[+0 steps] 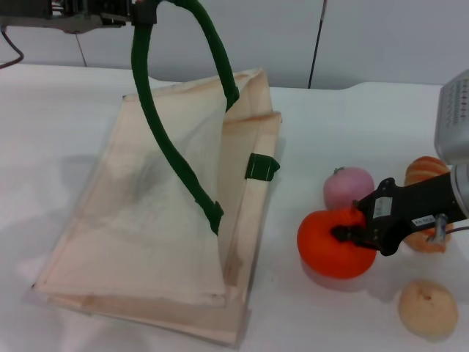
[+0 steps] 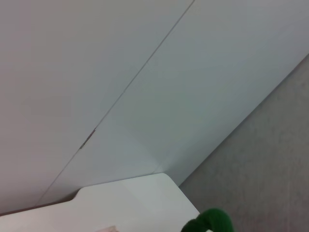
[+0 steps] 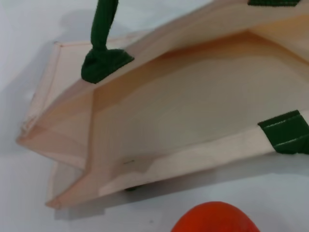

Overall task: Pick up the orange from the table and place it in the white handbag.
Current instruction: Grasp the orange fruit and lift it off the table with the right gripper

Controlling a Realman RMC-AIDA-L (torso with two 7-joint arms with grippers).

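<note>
The right tool (image 1: 350,235) clamps the glossy round orange (image 1: 331,246) low over the white desk (image 1: 293,308), the cream fabric handbag's (image 1: 176,220) open mouth just beyond it, toward the left tool (image 1: 139,11) gripping its green handle (image 1: 157,125).

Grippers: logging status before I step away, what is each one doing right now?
Left pincer: closed on the white handbag's green handle, holding it up.
Right pincer: closed on the orange.

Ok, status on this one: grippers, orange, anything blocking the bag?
Left gripper up top, holding the green handle. Right gripper shut on the orange, at table level. White handbag mouth open, path clear.
</note>
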